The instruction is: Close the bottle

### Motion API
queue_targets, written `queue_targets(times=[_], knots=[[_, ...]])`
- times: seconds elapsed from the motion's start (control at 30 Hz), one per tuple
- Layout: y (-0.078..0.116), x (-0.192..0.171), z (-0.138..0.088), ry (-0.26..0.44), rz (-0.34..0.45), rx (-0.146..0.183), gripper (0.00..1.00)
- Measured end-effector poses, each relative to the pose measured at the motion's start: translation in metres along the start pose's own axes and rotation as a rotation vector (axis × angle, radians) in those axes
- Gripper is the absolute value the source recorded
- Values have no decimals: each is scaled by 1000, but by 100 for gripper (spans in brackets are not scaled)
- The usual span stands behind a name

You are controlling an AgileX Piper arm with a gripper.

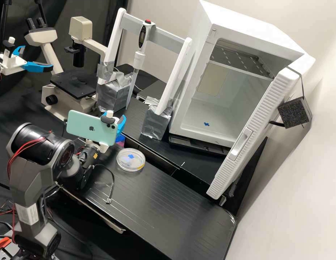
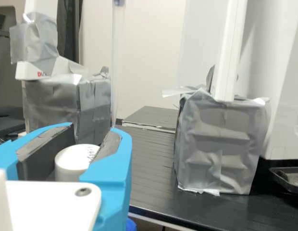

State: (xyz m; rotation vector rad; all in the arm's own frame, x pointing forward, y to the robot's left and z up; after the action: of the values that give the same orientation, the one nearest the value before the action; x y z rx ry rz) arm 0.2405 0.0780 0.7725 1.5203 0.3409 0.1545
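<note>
With the gripper [image 2: 93, 131] pinching the white cylindrical cap [image 2: 74, 162], the capping step appeared in hand and next required axial alignment and tightening.

Wall [image 1: 298, 216]: pale, smooth, rising behind and to the right of the surface [image 1: 182, 220]. Surface: black, marked with fine parallel lines; a dark gap separates front and rear sections. Drape [image 1: 101, 16]: dark, creased, hanging at rear left. Light: soft, with dull reflections on the surface.
</note>
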Motion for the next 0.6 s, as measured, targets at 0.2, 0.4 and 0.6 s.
queue_targets(times=[0.2, 0.4, 0.6], knots=[[-4, 4, 3, -12, -16, -4, 0], [-6, 4, 5, -21, -24, -3, 0], [-7, 4, 5, -22, -25, -3, 0]])
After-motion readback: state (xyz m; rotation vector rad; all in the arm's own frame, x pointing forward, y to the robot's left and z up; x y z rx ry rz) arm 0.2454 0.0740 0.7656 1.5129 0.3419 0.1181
